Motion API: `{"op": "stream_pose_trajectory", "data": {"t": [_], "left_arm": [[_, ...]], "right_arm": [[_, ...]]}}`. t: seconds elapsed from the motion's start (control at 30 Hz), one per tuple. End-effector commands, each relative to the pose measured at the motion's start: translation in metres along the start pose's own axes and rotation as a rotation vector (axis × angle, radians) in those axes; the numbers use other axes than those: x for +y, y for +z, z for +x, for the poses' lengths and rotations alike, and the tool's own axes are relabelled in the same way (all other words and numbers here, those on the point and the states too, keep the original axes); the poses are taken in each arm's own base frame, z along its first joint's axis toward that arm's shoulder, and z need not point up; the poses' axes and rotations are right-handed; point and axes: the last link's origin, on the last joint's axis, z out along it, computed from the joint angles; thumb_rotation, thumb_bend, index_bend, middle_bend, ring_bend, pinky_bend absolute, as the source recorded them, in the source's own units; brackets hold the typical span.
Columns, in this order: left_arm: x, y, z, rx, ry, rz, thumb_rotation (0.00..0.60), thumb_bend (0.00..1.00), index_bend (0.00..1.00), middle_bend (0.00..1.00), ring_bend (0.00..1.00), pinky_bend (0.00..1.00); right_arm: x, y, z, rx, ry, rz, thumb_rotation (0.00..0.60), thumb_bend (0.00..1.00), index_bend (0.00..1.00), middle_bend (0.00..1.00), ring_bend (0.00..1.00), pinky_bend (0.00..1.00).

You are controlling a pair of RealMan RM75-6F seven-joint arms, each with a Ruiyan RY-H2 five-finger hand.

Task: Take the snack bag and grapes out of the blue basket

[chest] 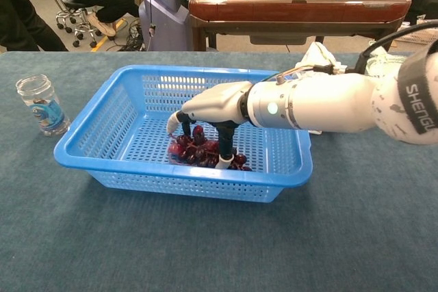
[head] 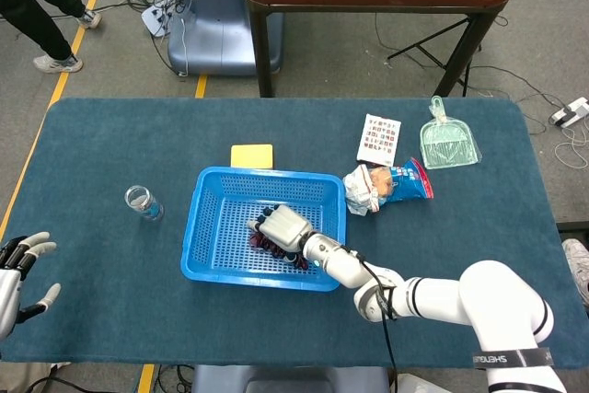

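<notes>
The bunch of dark red grapes [chest: 205,153] is partly covered by the white right hand [chest: 209,111]; most of it shows below the hand in the chest view, but in the head view little more than a dark fringe [head: 296,257] beside the hand [head: 280,226] can be made out. Whether the fingertips [chest: 224,163] have actually closed on the fruit cannot be told: the fingers curve downward over the bunch with their tips among or against the berries, but no berry is seen lifted. The left hand [head: 20,271] is cut off by the frame's lower left corner in the head view; its visible fingers are spread apart and hold nothing.

Around the work area: a clear glass jar [chest: 42,105] stands upright on the dark blue table cloth [head: 120,144], well left of the blue perforated plastic basket [chest: 116,121]. A yellow square pad [head: 252,156] lies just behind the basket's far rim. A white printed card [head: 378,139] and a pale green plastic dustpan [head: 448,143] lie to the far right. The right forearm [chest: 321,104] crosses the basket's right rim and hides most of the crumpled blue and white snack bag [head: 386,185] in the chest view.

The grapes lie on the basket floor, towards its near right part, directly beneath the right hand. The snack bag lies outside the basket on the cloth, just beside its far right corner, apart from both hands.
</notes>
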Motion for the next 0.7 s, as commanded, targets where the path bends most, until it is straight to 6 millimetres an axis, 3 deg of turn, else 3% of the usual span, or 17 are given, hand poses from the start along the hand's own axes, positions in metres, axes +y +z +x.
{"op": "stream_pose_trajectory", "data": {"t": [0.03,0.17,0.3,0.5,0.7], "left_arm": [[-0.001,-0.001,0.0,0.0,-0.002,0.001,0.6,0.27,0.35,0.21,0.16,0.25],[-0.003,-0.002,-0.001,0.002,-0.004,0.005,0.6,0.27,0.35,0.21,0.16,0.24],[-0.005,-0.003,-0.001,0.003,-0.005,0.012,0.6,0.27,0.35,0.21,0.16,0.24],[-0.006,-0.003,-0.001,0.002,-0.005,0.015,0.6,0.27,0.36,0.21,0.16,0.25],[-0.007,-0.003,-0.002,0.004,-0.005,0.016,0.6,0.27,0.36,0.21,0.16,0.25]], "right_arm": [[-0.003,0.005,-0.003,-0.01,-0.015,-0.006,0.6,0.03,0.16,0.23,0.16,0.25],[-0.003,0.009,-0.004,-0.007,-0.039,-0.028,0.6,0.04,0.22,0.23,0.16,0.26],[-0.004,0.012,-0.005,0.019,-0.05,-0.054,0.6,0.17,0.33,0.29,0.21,0.3],[-0.006,0.016,-0.005,0.079,-0.068,-0.078,0.6,0.47,0.51,0.43,0.36,0.54],[-0.007,0.016,-0.004,0.126,-0.044,-0.085,0.6,0.62,0.6,0.49,0.45,0.74]]}}
